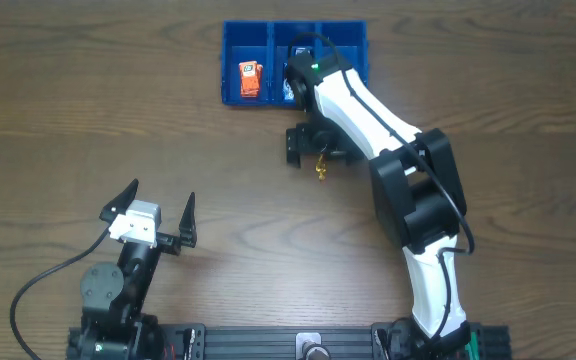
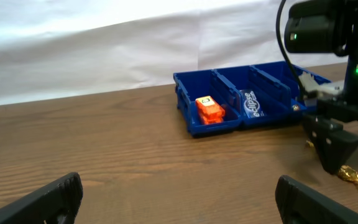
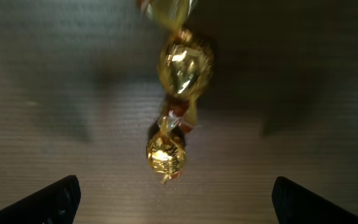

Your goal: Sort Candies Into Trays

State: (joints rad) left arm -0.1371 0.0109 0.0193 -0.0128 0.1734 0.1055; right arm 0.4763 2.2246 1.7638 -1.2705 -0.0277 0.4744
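The blue tray point(image 1: 227, 60) point(image 2: 216, 127) is standing on the table point(image 1: 88, 120) with its three compartments side by side. An orange candy point(image 1: 250, 80) point(image 2: 209, 109) is lying in the tray's left compartment. A blue candy point(image 2: 252, 103) is leaning on a divider in the tray's middle compartment. The right arm is partly covering the tray's middle and right compartments in the top view, so the contents of the right compartment cannot be told. Two gold candies point(image 3: 185, 62) point(image 3: 165, 154) are lying on the table near the tray, on the tray's side facing the arms' bases, roughly in line with the middle compartment. They are touching each other at their twisted wrapper ends. The right gripper point(image 1: 318, 148) point(image 3: 173, 199) is hanging over the gold candies, just outside the tray. Its fingers are standing wide apart, one on each side of the candies, and are not touching them. The left gripper point(image 1: 158, 205) point(image 2: 179, 199) is hanging well apart from the tray, close to the left arm's base, and is facing the tray. Its fingers are also spread wide and are holding nothing.
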